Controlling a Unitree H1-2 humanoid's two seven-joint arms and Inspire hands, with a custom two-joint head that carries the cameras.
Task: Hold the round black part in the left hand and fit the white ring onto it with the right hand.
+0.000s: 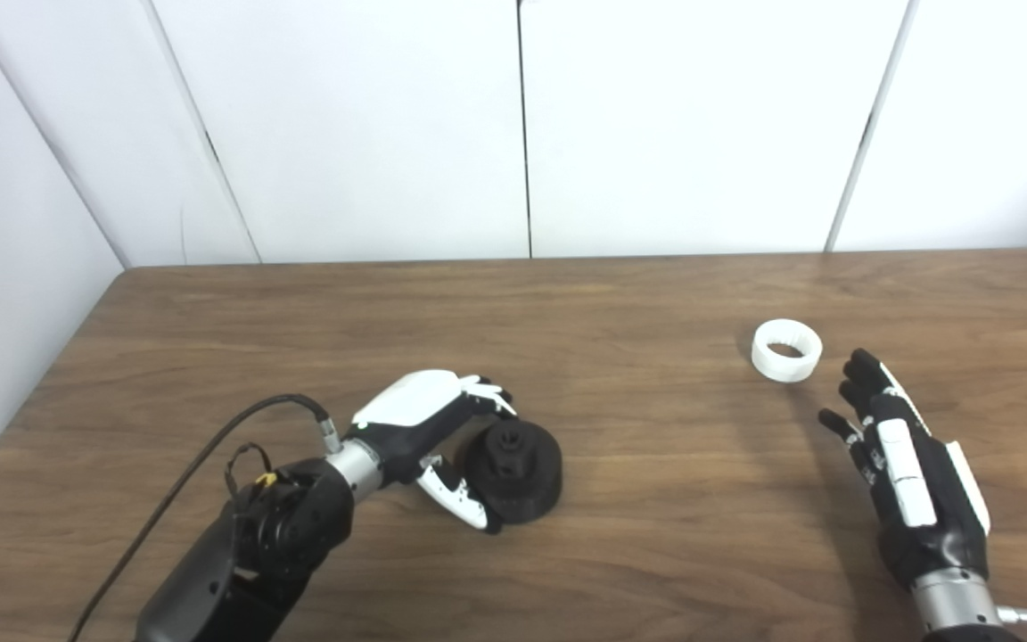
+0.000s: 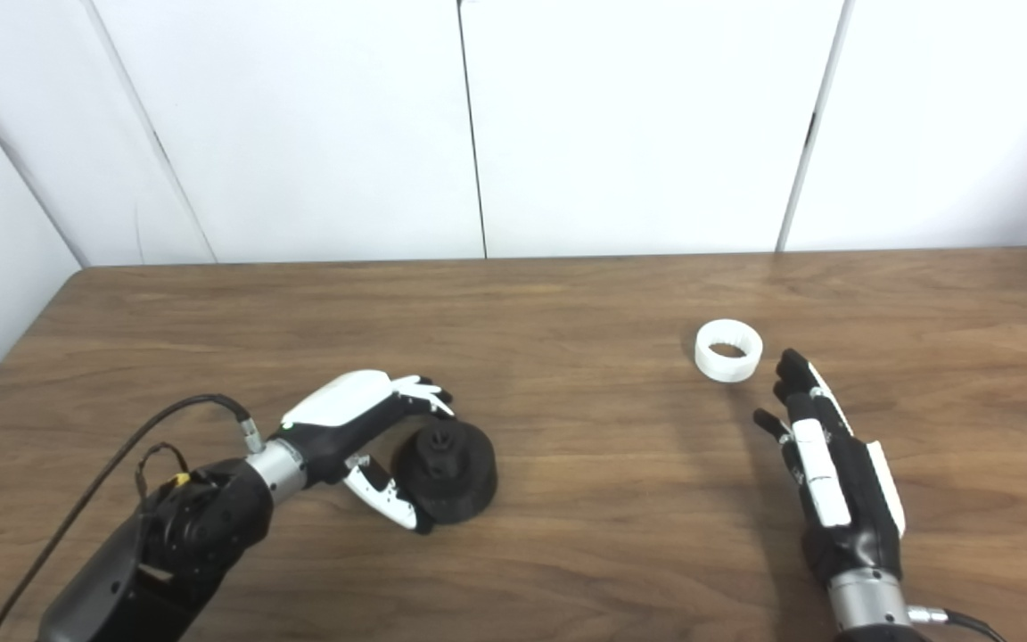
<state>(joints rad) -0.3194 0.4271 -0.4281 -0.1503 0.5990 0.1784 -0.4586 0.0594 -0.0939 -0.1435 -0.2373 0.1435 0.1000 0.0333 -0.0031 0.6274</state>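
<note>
The round black part [image 1: 518, 471] rests on the wooden table [image 1: 638, 535] left of centre, with its hub facing up. My left hand [image 1: 429, 428] wraps its left side: the fingers [image 1: 487, 394] curl over its far rim and the thumb [image 1: 460, 501] presses its near side. The white ring [image 1: 786, 349] lies flat on the table at the right, and it also shows in the right eye view [image 2: 728, 349]. My right hand [image 1: 897, 464] is open and empty, with its fingers stretched out, a little nearer than the ring and to its right, not touching it.
White wall panels [image 1: 522, 125] stand behind the table's far edge. The table's left edge runs diagonally at the left. A black cable [image 1: 193, 464] loops from my left wrist over the table.
</note>
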